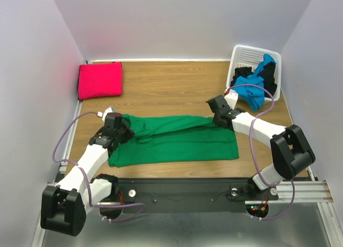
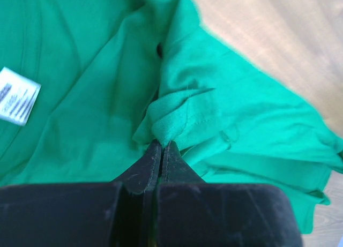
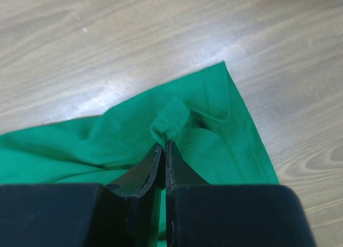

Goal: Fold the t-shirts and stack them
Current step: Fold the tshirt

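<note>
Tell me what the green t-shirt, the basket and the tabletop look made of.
The green t-shirt: soft matte knit cloth, probably cotton; wrinkles and stitched hems show. The basket: white plastic, it seems, from its moulded lattice wall. The tabletop: wood or wood-look laminate, lightly shiny; grain lines with soft glare.

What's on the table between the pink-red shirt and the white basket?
Nothing. In the top view, only bare wooden table stretches between the folded magenta-red t-shirt and the white basket.

Tag [image 2: 17,95] on green t-shirt [image 2: 96,70], print unreadable
</note>
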Robot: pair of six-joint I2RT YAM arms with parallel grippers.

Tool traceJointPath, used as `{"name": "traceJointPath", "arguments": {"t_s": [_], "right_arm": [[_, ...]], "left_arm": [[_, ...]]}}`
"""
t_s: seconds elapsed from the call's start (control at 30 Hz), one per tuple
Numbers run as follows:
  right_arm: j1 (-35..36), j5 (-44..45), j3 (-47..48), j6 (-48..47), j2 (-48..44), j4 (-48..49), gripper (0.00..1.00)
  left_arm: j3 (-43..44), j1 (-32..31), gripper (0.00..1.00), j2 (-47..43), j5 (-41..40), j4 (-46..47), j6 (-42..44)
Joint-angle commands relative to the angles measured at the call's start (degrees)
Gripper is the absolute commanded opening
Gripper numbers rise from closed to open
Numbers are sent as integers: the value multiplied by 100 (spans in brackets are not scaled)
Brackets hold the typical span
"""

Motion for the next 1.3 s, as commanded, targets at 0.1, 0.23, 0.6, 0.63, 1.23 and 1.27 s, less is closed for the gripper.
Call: {"name": "traceJointPath", "arguments": {"t_s": [0.1, 0.23, 0.6, 0.63, 1.23, 1.27], "right_arm": [[109, -56, -502, 336, -297, 60, 22], [118, -205, -827, 337, -745, 60, 65], [109, -636, -784, -138, -2205, -46, 100], [109, -680, -723, -190, -2135, -46, 100], [109, -522, -529, -437, -1405, 7, 100], [127, -513, -538, -437, -1414, 7, 100]], "left_arm": [[-521, -92, 0, -359, 286, -238, -398], [-442, -197, 30, -613, 480, -642, -495], [647, -215, 99, -1292, -293, -1163, -565], [665, -215, 99, -934, -346, -1005, -513], [1554, -144, 69, 2216, -1305, -863, -258], [1422, -144, 62, 2216, -1278, -828, -258]]}}
